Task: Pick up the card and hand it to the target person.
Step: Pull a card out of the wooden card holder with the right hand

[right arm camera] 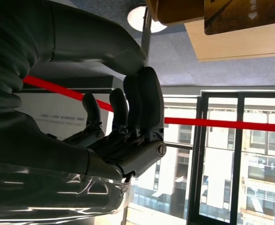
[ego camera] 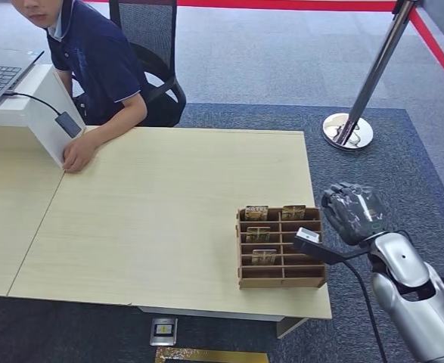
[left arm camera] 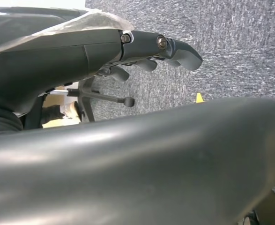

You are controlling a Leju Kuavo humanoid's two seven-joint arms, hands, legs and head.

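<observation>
Low in the right of the head view, the robot's silver right arm reaches up to its dark right hand (ego camera: 353, 212), which hangs over the carpet just beside the right edge of the pale wooden table (ego camera: 168, 197). Its fingers are curled loosely inward and hold nothing; the right wrist view shows the same, with the dark fingers (right arm camera: 143, 105) bent toward the thick grey thumb and no object between them.

Near the table's lower right corner sits a brown wooden slotted card rack (ego camera: 280, 248), divided into rows of narrow compartments. Several brownish patterned cards (ego camera: 257, 235) stand in its upper and middle slots, two in the top row, one in the next row, and one lower down. The hand is apart from the rack, to its right.

At the upper left of the frame a person in a dark blue polo shirt (ego camera: 97, 60) leans over the table from a black office chair, one hand resting against a white box (ego camera: 45, 113) that carries a grey laptop (ego camera: 2, 72).

From the left wrist view the left hand (left arm camera: 153, 51) appears above grey carpet; its fingers lie partly curled, but whether they are closed I cannot tell.

A chrome stanchion base (ego camera: 348, 130) with red belt stands at upper right.
</observation>
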